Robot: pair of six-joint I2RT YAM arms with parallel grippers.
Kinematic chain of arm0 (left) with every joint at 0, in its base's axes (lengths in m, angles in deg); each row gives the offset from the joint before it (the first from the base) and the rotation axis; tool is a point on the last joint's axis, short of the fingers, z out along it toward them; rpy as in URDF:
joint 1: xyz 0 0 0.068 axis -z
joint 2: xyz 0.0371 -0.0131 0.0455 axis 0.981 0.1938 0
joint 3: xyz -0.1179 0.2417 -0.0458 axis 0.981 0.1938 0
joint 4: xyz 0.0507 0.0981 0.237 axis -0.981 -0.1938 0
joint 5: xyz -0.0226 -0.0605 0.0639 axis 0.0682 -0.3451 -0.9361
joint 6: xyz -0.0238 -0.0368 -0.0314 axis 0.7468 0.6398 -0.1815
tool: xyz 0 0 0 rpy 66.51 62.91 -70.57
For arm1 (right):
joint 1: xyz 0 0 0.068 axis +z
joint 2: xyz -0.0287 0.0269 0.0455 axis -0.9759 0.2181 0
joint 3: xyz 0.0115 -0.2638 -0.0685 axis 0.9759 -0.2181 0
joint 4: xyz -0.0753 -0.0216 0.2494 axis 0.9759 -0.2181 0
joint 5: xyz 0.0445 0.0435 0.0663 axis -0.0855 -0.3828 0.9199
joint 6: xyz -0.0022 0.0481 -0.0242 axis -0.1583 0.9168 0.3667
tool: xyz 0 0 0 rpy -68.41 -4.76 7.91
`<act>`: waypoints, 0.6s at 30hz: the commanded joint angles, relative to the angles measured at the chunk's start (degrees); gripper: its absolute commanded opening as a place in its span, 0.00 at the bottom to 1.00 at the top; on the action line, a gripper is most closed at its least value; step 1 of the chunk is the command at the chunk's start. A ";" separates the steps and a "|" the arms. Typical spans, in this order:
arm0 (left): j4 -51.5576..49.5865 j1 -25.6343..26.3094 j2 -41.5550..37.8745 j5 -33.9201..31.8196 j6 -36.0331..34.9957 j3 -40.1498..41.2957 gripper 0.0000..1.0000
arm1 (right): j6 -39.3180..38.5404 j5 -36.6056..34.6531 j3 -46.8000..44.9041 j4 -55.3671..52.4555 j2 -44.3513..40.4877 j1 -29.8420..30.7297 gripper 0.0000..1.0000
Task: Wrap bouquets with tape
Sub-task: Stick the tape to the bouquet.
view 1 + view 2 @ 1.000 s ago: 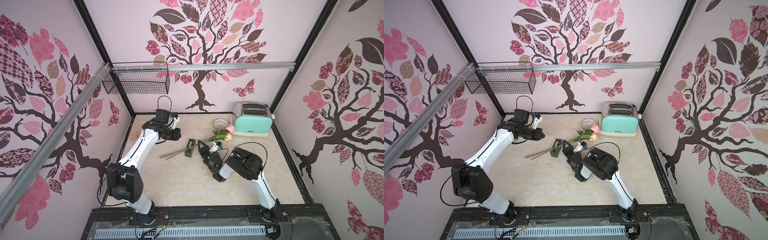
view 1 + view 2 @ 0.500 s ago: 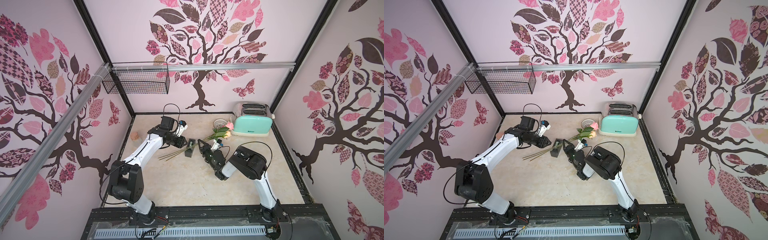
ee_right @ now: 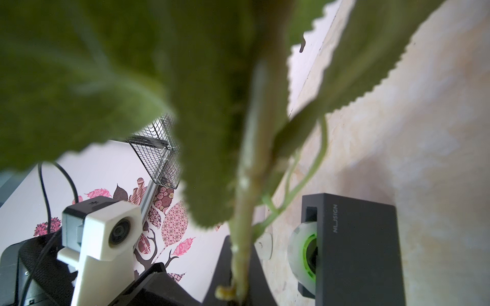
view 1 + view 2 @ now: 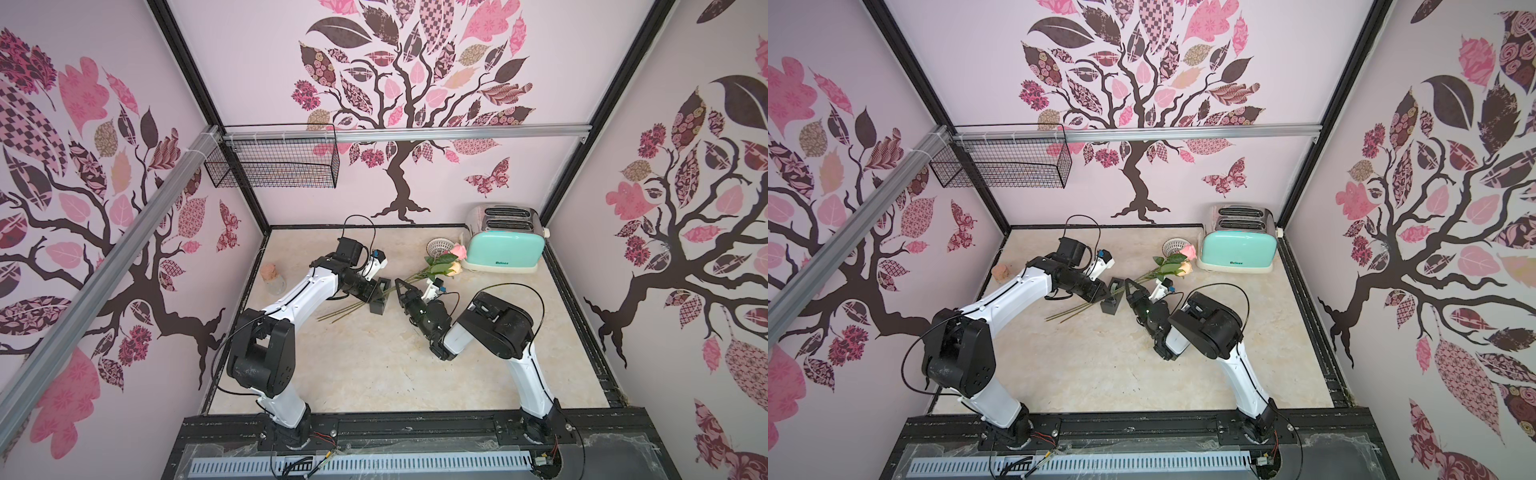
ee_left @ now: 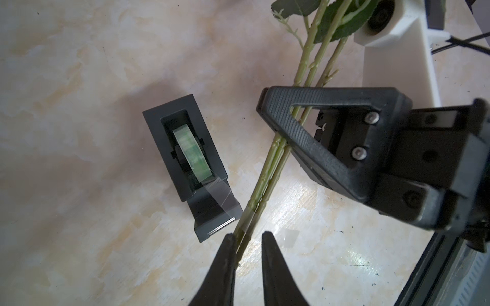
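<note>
Left gripper (image 5: 248,237) is hovering w/ jaws slightly apart, stems running betw. them, not pinched. Tape dispenser (image 5: 191,159) is sitting just beside it, strip lying on its cutter. Right gripper (image 4: 400,286) is clamping the roses (image 4: 442,266), blooms pointing to 2 o'clock, stem ends to 8. Looks like gathering's done; a piece of tape is already on the stems and wrapping's under way, afaict.
</note>
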 commanded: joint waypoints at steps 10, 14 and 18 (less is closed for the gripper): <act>0.16 0.32 1.80 -1.15 -1.22 -1.78 0.22 | 0.34 0.72 1.07 1.98 -0.75 0.14 0.00; -0.20 0.32 1.82 -1.56 -0.75 -2.91 0.21 | 0.37 0.86 1.12 1.89 -0.54 0.19 0.00; -0.13 0.47 1.72 -1.23 -0.50 -4.00 0.21 | 0.64 1.01 1.17 1.89 -0.38 0.14 0.00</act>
